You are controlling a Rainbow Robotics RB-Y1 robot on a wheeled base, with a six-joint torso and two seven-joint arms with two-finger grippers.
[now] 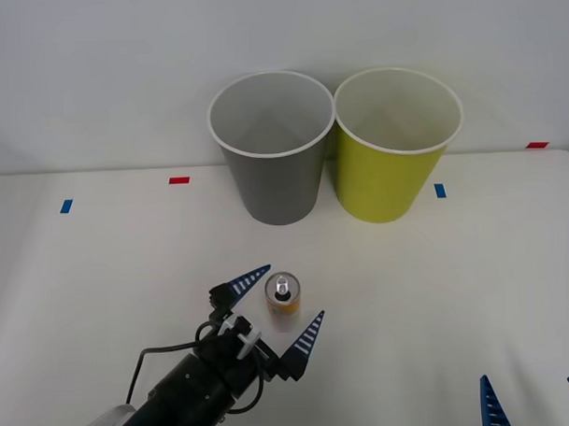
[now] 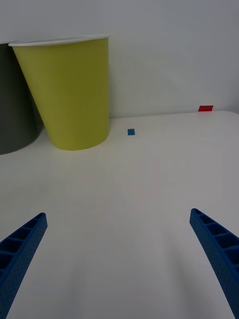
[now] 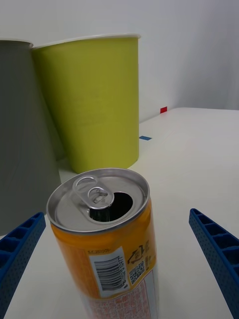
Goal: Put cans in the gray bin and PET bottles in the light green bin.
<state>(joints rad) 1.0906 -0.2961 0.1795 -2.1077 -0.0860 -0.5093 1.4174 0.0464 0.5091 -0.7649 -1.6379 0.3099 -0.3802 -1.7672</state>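
Note:
A small slim can (image 1: pixel 283 296) with a silver top and orange-and-white body stands upright on the white table, in front of the gray bin (image 1: pixel 272 148). My left gripper (image 1: pixel 279 309) is open around it, one blue finger on each side, not touching. In the left wrist view the can (image 3: pixel 107 239) stands close between the fingers (image 3: pixel 214 249), its tab opened. The light green bin (image 1: pixel 394 144) stands to the right of the gray one, touching it. My right gripper (image 1: pixel 534 399) is open well above the table's near right edge, holding nothing. No PET bottles are in view.
Small blue tape marks (image 1: pixel 440 190) and red tape marks (image 1: pixel 179 180) lie on the table (image 1: pixel 474 281) beside the bins. A white wall stands right behind the bins. In the right wrist view the light green bin (image 2: pixel 69 89) stands ahead over bare table.

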